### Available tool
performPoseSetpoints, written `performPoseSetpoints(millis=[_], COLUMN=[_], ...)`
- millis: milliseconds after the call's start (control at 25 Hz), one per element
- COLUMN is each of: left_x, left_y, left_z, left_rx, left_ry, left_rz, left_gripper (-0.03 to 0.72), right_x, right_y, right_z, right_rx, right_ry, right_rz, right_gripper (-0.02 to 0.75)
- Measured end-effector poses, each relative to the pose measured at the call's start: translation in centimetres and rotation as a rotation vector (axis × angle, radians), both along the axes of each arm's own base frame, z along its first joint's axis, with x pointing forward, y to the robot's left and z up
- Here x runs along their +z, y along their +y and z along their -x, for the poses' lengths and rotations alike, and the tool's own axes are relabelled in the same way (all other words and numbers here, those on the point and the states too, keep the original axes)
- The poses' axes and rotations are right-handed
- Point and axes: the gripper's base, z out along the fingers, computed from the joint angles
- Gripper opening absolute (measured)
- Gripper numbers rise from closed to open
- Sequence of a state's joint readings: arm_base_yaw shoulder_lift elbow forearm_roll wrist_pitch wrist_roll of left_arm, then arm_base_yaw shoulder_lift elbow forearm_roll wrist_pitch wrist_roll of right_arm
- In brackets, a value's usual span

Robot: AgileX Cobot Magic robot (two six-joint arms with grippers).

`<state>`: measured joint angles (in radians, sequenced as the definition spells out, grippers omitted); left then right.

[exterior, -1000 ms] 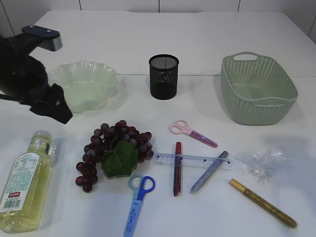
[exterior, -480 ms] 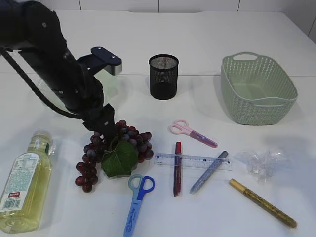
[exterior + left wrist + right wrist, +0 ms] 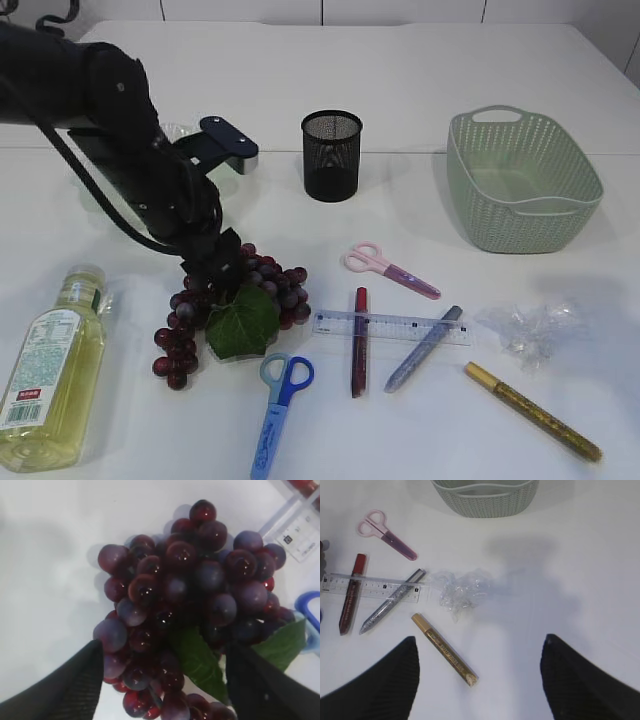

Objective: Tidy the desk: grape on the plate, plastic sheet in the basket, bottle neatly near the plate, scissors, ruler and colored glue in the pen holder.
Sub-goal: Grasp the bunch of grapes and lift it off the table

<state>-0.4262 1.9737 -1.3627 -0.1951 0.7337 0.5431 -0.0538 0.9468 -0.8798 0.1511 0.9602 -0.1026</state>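
A dark purple grape bunch [image 3: 240, 300] with a green leaf lies at centre left, and it fills the left wrist view [image 3: 185, 595]. My left gripper [image 3: 215, 265] is open, its jaws [image 3: 165, 680] on either side of the bunch's lower part. My right gripper [image 3: 480, 675] is open and empty over bare table near the gold glue pen [image 3: 444, 650]. The crumpled plastic sheet [image 3: 462, 592], ruler [image 3: 370, 586], red glue pen [image 3: 351, 592], silver glue pen [image 3: 390, 602] and pink scissors [image 3: 387, 530] lie ahead of it. Blue scissors [image 3: 278, 400] lie at the front.
The oil bottle [image 3: 52, 375] lies on its side at the front left. The pale green plate [image 3: 230, 186] is mostly hidden behind my left arm. The black mesh pen holder [image 3: 331, 155] stands at the back centre, and the green basket [image 3: 522, 180] at the back right.
My left arm has swung from the far left across the plate and come down on the grape bunch, jaws open around it. Nothing else on the table has moved.
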Motion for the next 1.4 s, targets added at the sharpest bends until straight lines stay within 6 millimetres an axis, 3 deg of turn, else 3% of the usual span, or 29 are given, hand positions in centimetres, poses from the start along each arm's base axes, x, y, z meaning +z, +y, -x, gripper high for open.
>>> performPoseSetpoints(millis=[440,760,880,1120,1400], left_x=[-3.1,-3.7,-3.7,-3.7,-3.8], left_y=[-0.2,-0.3,-0.3,-0.3,-0.4], left_z=[-0.8,-1.0,-1.0,-1.1,-1.1], left_rx=[-0.002,0.005,0.006,0.014,0.018], left_ry=[0.023,0.028,0.025,0.021,0.025], left_rz=[-0.032,-0.026,-0.023,-0.020,-0.020], left_gripper=[0.563,0.547,0.480,0.258,0.190], right_x=[0.0,0.0,0.0,0.0,0.0], right_y=[0.0,0.0,0.0,0.0,0.0], right_z=[0.0,0.0,0.0,0.0,0.0], right_rx=[0.000,0.000,0.000,0.000,0.000], right_ry=[0.000,0.000,0.000,0.000,0.000], right_rz=[0.000,0.000,0.000,0.000,0.000], right_gripper=[0.583,0.583,0.583,0.583,0.583])
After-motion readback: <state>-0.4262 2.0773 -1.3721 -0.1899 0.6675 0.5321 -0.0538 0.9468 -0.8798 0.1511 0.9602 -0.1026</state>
